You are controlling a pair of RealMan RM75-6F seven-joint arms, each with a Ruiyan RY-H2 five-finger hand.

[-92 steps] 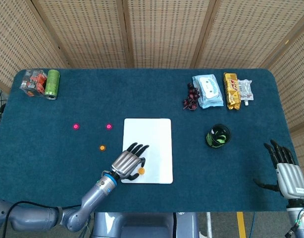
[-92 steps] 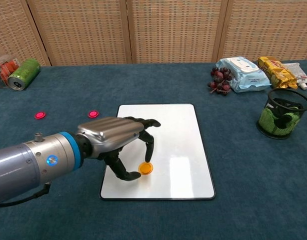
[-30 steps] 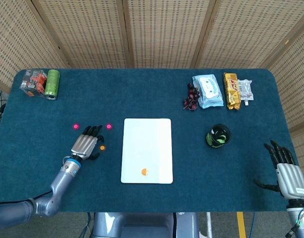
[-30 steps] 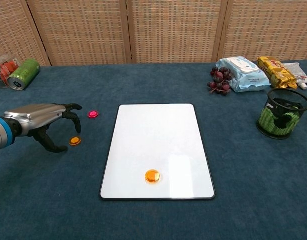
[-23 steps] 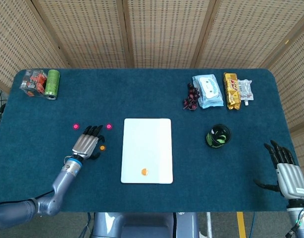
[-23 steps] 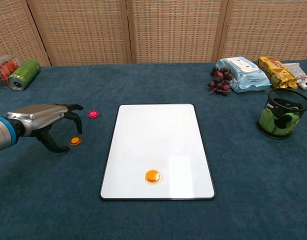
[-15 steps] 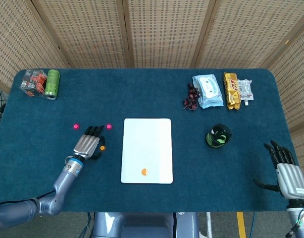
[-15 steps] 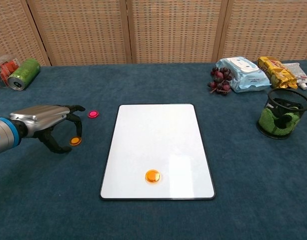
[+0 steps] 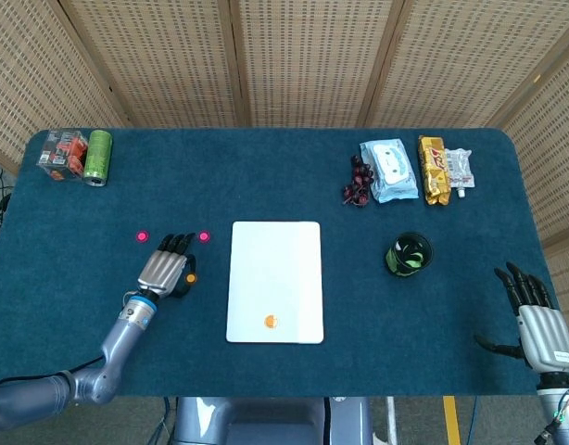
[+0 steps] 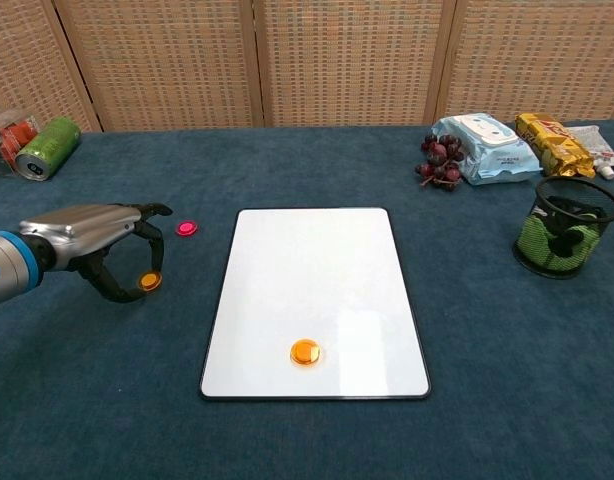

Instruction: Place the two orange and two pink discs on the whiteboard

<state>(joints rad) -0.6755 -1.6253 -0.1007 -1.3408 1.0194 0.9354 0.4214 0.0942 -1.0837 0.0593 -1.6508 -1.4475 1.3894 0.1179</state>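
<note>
Backdrop: woven cane screens stand behind our bench [image 9: 266,176], which is covered in dark teal cloth.
Landmark: the whiteboard [image 9: 275,281] [image 10: 317,300] lies flat near the middle of the bench; we place everything else from it.
Orange disc on board: one orange disc [image 9: 270,322] [image 10: 305,351] sits on the whiteboard, close to its near edge.
Second orange disc: this orange disc [image 9: 191,277] [image 10: 148,282] lies on the cloth left of the whiteboard, off the board.
Left hand: our left hand [image 9: 167,268] [image 10: 92,240] is arched over that second orange disc, left of the whiteboard; its fingers [image 10: 147,262] curl down around the disc with thumb and fingertip on either side of it. They pinch it.
Pink discs: one pink disc [image 9: 204,236] [image 10: 187,228] lies left of the whiteboard's far corner; the other pink disc [image 9: 142,236] lies further left, seen in the head view only.
Right hand: our right hand [image 9: 535,320] hovers above the bench's near edge, well right of the whiteboard, fingers apart and holding nothing.
Far right of board: grapes [image 9: 357,181], a wipes pack [image 9: 388,171], a snack bag [image 9: 435,169].
Right of board: a black mesh cup [image 9: 409,254] with something green in it.
Far left corner: a green can [image 9: 98,157].
</note>
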